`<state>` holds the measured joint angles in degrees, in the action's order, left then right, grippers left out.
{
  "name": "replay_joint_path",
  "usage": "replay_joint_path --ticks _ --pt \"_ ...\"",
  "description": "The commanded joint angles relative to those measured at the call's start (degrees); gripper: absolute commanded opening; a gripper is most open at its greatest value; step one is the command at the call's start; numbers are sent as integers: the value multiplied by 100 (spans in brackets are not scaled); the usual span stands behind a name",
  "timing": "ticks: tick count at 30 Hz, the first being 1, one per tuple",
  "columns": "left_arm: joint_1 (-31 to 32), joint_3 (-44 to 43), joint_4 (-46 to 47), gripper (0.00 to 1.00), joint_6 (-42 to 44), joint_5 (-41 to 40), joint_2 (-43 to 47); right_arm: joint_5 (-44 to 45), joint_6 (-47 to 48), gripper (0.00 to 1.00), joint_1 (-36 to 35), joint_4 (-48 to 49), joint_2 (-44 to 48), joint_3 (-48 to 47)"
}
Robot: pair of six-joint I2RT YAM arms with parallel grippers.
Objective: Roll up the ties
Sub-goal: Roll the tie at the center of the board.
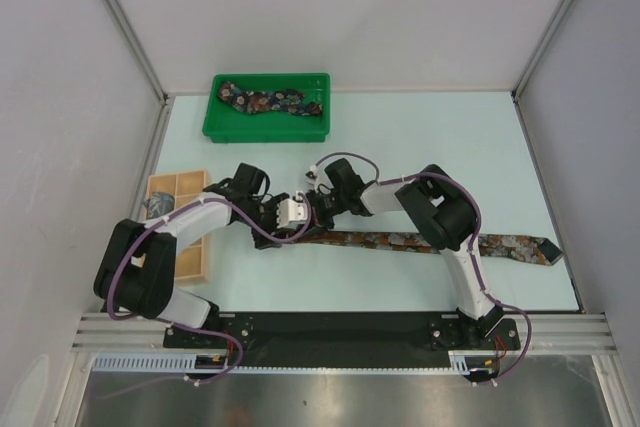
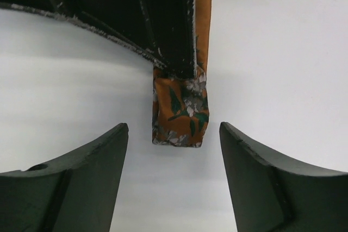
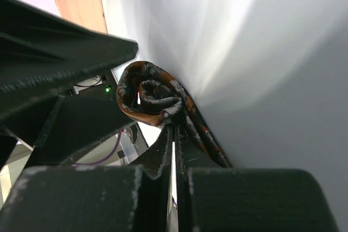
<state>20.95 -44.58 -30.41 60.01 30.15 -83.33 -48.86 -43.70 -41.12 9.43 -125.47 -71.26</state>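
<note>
One rust-brown tie [image 2: 179,113] part-coiled: my right gripper [image 3: 173,129] clenched on it, left gripper [image 2: 173,129] released; slipped pinch would unwind it.

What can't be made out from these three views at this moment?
Top view: the left arm and right arm meet over the rolled end of the rust-brown tie, hiding it.
Top view: the left arm covers part of the wooden box; its contents cannot be told.
Top view: the dark tie in the green tray is too small to read its folds.
Left wrist view: the right fingers cover the roll's top.
</note>
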Motion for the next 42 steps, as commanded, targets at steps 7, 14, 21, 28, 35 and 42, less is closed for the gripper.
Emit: replay_joint_path --ticks 7,14,21,28,35,42 --pt "515 -218 396 52 -296 -141 -341 -106 108 0 52 15 189 69" --pt "586 -306 308 39 -367 -299 -518 -106 371 25 104 -99 637 130" --pt "586 -271 317 39 -367 -229 -553 -9 371 37 43 -134 656 -36" --pt "577 -324 361 39 -411 -229 -632 114 555 38 -27 -469 427 -221" --pt "577 -297 422 39 -385 -150 -676 131 556 33 -36 -381 242 -212" --pt "515 -201 431 47 -498 78 -431 202 758 7 43 -512 225 -160"
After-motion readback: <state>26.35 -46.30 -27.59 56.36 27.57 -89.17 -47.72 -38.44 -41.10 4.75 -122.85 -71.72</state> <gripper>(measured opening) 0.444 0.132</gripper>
